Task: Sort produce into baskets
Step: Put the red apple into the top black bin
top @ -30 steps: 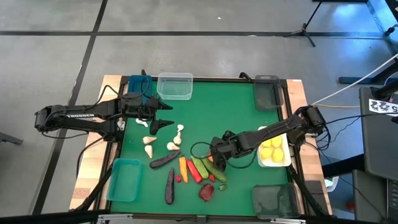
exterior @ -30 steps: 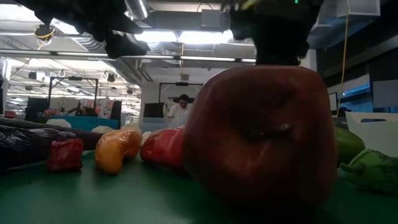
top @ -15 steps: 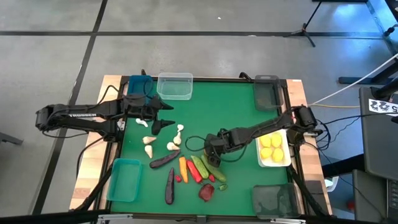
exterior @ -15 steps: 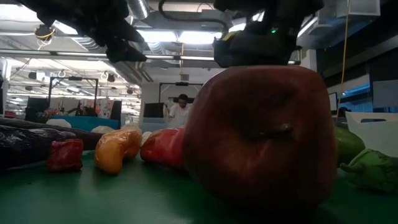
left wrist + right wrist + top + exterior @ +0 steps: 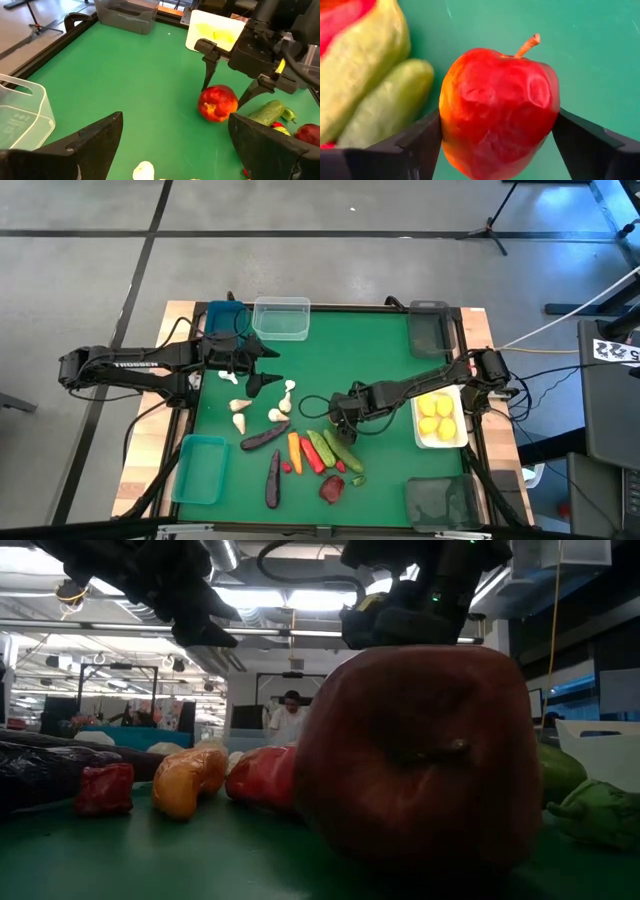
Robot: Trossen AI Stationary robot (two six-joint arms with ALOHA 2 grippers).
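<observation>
My right jaws (image 5: 340, 418) sit low over the green worktop (image 5: 360, 350) near its middle, spread on either side of a red apple (image 5: 499, 112); in the right wrist view both fingers (image 5: 405, 150) press right at the apple's flanks, so contact or nearly so, grip not confirmed; apple rests on the worktop, stem tilted up, green cucumbers (image 5: 375, 90) just beside it; left wrist view shows the same apple (image 5: 217, 103) between the two dark fingers of my right arm, cucumber (image 5: 269, 112) next to it; my left jaws (image 5: 262, 368) hover wide apart and empty over the worktop's left part, near the clear basket (image 5: 281, 318) and above the white garlic pieces (image 5: 262, 406); blue basket (image 5: 222, 315) beside the clear one at the far edge; teal basket (image 5: 199, 469) at the near left; white basket (image 5: 440, 420) at the right edge holds yellow lemons (image 5: 437, 416); one dark smoky basket (image 5: 431, 328) far right, another (image 5: 440, 502) near right; loose produce clustered near the front: purple eggplants (image 5: 271, 478), orange carrot (image 5: 294, 448), red pepper (image 5: 311, 455), a second red apple (image 5: 331, 489) alone nearer the front edge; low view is filled by that front apple (image 5: 415, 755), with an orange piece (image 5: 188, 778) and small red piece (image 5: 104, 788) beside it; a person (image 5: 290, 718) stands far back in the room.
</observation>
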